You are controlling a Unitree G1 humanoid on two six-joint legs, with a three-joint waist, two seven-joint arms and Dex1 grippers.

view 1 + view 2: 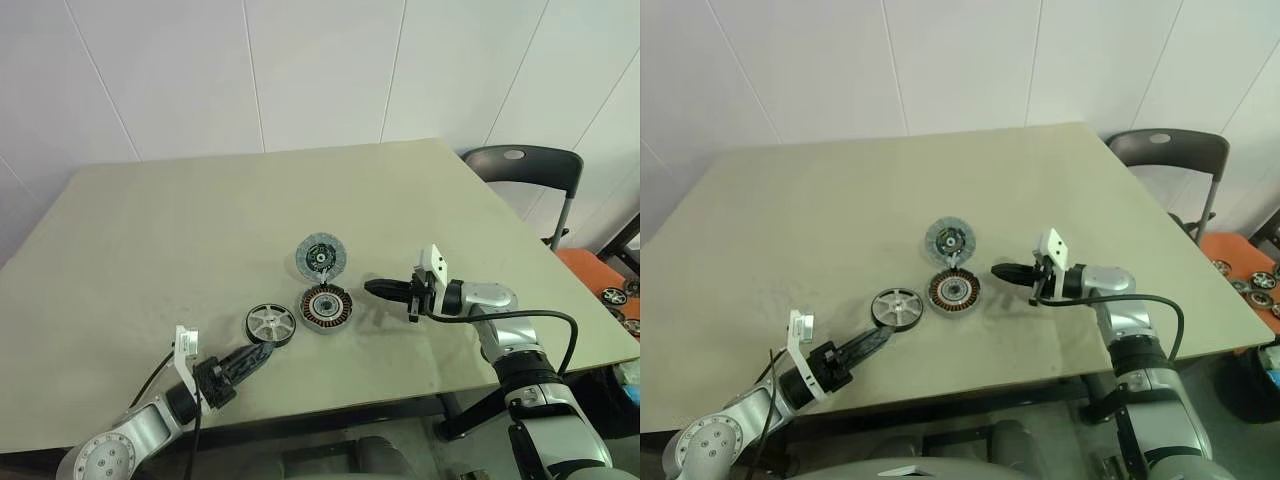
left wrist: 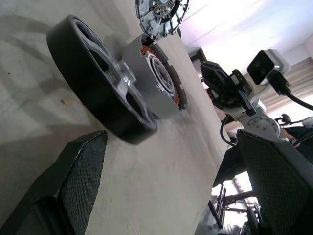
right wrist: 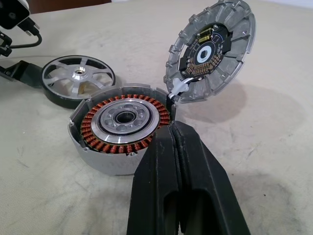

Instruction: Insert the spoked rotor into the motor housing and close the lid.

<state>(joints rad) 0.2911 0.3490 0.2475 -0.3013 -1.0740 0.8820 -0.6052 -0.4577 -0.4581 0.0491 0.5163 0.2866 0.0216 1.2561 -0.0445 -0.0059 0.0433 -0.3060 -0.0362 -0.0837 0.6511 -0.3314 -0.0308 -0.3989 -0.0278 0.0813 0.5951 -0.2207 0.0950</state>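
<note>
The spoked rotor (image 1: 271, 324) is seen lying flat on the beige surface (image 1: 150, 240), just left of the motor housing (image 1: 328, 307) and apparently touching or almost touching it; contact cannot be settled from the head views. The left claw (image 1: 252, 357) is found at the near side of the rotor, its tips close to the rotor's dark rim, with no contact visible. Its two black fingers (image 2: 73, 191) are spread wide, and nothing is held between them. In the left wrist view the rotor (image 2: 98, 93) is seen beyond the gap between the fingers, with the housing (image 2: 156, 85) right behind it.

The right claw (image 1: 374, 289) is held just to the right of the housing, pointing left toward it. Its fingers (image 3: 168, 186) are pressed together with nothing gripped, and their tips are seen at the housing's right side; whether they touch its wall cannot be told.

The housing is open at the top. Inside it, a ring of copper-brown windings (image 3: 93, 139) is seen around a silvery centre with a dark bore; no rotor is seated in it. The lid (image 1: 322, 256) is found on the far side of the housing, joined to it at its edge by a short white piece, and it is tilted up and back, so that its inner face with the green-and-black centre (image 3: 208, 51) is shown to the right wrist view.
</note>
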